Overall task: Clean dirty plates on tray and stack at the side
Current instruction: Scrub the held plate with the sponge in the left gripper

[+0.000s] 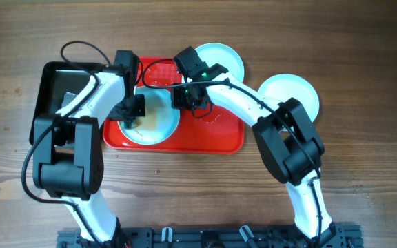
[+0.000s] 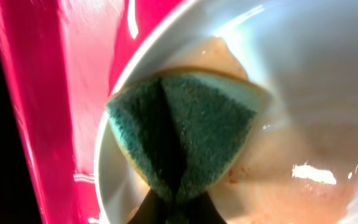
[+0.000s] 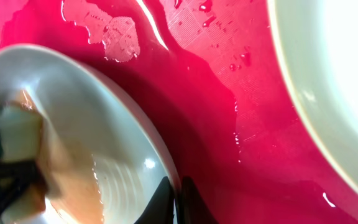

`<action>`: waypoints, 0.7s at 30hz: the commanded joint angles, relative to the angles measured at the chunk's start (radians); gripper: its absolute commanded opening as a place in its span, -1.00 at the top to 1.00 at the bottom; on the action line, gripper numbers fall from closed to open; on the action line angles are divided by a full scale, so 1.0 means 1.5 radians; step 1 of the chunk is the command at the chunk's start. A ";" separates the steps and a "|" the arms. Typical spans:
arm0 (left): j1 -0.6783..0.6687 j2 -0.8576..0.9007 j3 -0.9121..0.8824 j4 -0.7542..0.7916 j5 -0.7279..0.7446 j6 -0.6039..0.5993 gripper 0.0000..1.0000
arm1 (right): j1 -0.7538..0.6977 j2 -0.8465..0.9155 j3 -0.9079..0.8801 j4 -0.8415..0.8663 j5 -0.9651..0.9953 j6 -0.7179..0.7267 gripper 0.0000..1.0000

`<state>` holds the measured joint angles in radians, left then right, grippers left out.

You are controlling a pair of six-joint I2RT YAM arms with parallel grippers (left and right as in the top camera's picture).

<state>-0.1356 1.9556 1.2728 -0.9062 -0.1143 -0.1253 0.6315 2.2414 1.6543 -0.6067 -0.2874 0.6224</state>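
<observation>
presently, the left fingers (image 2: 166, 214) are pinched tight on a green sponge (image 2: 191, 124), which is pressed against the inner surface of the dirty plate (image 2: 316, 74) amid a pale orange smear. the right fingers (image 3: 162, 202) stand almost together, clamped on that plate's rim at its right edge. the dirty plate sits in the left half of the red tray (image 1: 212, 134), whose floor is wet. a second plate (image 1: 219, 58) overlaps the tray's far right corner. a third plate (image 1: 291, 86) lies on the table (image 1: 364, 62) just right of the tray. a black tray (image 1: 47, 89) lies left of the red one.
</observation>
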 commanded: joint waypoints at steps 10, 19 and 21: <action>-0.003 0.019 -0.032 0.055 0.293 0.135 0.92 | -0.001 0.017 0.009 0.003 0.011 0.004 0.91; -0.003 0.019 -0.049 0.392 -0.079 -0.082 0.92 | -0.001 0.017 0.009 0.007 0.011 0.004 0.91; -0.003 0.017 -0.040 0.399 -0.079 -0.082 0.92 | -0.001 0.017 0.009 0.006 0.011 0.004 0.91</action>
<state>-0.1490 1.9636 1.2083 -0.3241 -0.1425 -0.2165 0.6209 2.2414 1.6543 -0.5900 -0.2615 0.6273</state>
